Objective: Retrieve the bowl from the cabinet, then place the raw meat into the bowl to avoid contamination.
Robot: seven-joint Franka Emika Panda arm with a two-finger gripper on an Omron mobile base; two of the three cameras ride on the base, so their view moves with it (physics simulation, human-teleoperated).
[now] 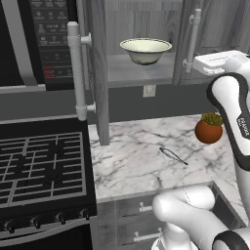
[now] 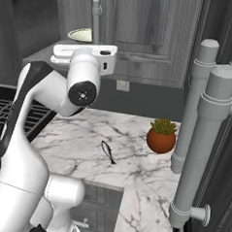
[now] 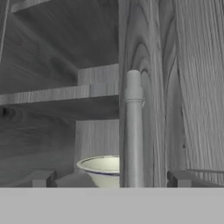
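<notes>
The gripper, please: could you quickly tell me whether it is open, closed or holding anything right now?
Gripper: open, holding nothing, facing the cabinet door handle.

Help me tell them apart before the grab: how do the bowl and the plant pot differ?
The bowl is cream-white, wide and open, and looks empty; the pot is orange-brown, rounder and holds green leaves. The bowl sits on the shelf inside the open cabinet; the pot stands below on the marble counter, near the thin dark meat. Both are round, upright and untouched.
</notes>
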